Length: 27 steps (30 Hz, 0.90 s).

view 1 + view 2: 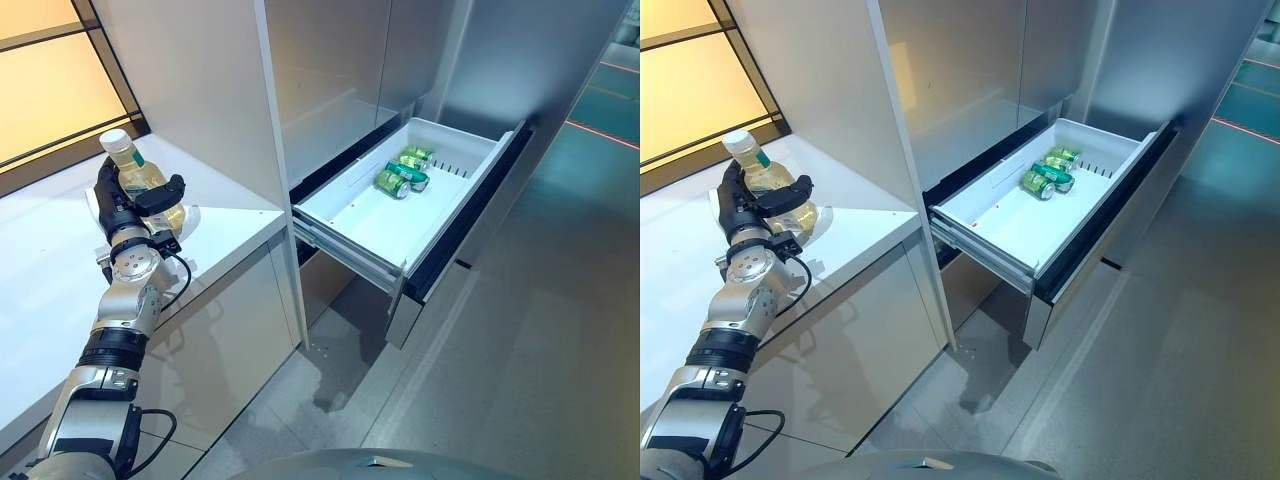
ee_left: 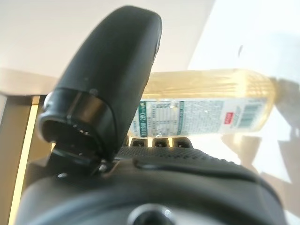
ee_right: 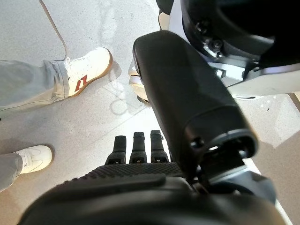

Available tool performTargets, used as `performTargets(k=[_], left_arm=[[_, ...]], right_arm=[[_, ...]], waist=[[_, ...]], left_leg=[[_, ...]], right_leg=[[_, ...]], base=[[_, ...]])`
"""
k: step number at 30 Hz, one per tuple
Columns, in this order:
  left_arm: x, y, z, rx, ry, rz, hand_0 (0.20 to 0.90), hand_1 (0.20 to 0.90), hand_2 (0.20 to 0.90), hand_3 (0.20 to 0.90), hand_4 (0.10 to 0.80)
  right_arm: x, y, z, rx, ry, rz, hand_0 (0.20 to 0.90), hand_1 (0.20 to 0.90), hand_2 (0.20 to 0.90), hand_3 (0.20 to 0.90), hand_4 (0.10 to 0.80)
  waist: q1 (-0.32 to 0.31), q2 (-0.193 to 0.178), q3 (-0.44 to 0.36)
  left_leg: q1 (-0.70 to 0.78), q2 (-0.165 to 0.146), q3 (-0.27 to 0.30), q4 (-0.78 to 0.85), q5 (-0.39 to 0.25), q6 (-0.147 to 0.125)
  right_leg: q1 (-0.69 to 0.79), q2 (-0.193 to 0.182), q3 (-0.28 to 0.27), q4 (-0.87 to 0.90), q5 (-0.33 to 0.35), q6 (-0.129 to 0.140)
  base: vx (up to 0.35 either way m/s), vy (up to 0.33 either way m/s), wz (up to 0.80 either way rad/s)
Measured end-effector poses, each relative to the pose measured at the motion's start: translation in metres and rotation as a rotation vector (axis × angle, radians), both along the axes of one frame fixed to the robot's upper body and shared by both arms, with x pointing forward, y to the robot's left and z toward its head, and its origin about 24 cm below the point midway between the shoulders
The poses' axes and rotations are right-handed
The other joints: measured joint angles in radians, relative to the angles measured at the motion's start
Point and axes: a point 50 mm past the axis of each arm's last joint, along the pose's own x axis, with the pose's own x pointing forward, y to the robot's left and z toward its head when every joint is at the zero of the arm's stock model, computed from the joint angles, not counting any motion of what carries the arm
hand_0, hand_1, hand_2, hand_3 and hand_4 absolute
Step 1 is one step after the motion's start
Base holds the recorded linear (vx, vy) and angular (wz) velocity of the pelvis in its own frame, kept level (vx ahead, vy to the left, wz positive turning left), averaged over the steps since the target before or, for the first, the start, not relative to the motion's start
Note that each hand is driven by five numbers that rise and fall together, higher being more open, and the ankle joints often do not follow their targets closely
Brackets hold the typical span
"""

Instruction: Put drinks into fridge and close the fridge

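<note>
Reaching over the white bench (image 1: pixel 60 270) at the near left, the left hand (image 1: pixel 125 205) is wrapping its fingers and thumb around a clear bottle (image 1: pixel 140 180) of pale yellow drink with a white cap and a green-printed label, keeping it upright on the bench. To the right, the fridge drawer (image 1: pixel 380 225) is standing pulled out, with green cans (image 1: pixel 405 172) lying on their sides at its far end. Hanging over the floor beside a person's white shoes (image 3: pixel 89 70), the right hand (image 3: pixel 140 154) is keeping its fingers relaxed and empty.
</note>
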Motion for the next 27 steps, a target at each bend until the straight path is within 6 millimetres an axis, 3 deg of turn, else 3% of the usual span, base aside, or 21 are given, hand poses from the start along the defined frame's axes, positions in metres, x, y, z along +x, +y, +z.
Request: performTargets(k=[17,27], left_arm=[[-0.001,-0.004,-0.006,-0.066,-0.057,0.040,0.300,0.300,0.300,0.200,0.100],[0.000,-0.007,-0.005,-0.074,-0.077,0.010,0.300,0.300,0.300,0.200,0.100]], right_arm=[[0.000,0.001,0.000,0.012,0.002,0.005,0.900,0.900,0.900,0.900,0.800],[0.011,0.005,0.001,0.004,-0.030,0.180,0.900,0.900,0.900,0.900,0.800]], waist=[[-0.007,-0.007,-0.004],[-0.003,-0.008,-0.005]], left_leg=[[-0.001,0.000,0.005,0.000,-0.002,0.001],[-0.008,0.000,0.004,0.000,-0.002,0.001]], right_leg=[[-0.002,0.000,0.005,0.000,0.000,0.000],[-0.011,-0.001,0.004,0.000,0.000,0.000]], base=[[0.000,0.000,0.00],[-0.020,-0.004,0.00]])
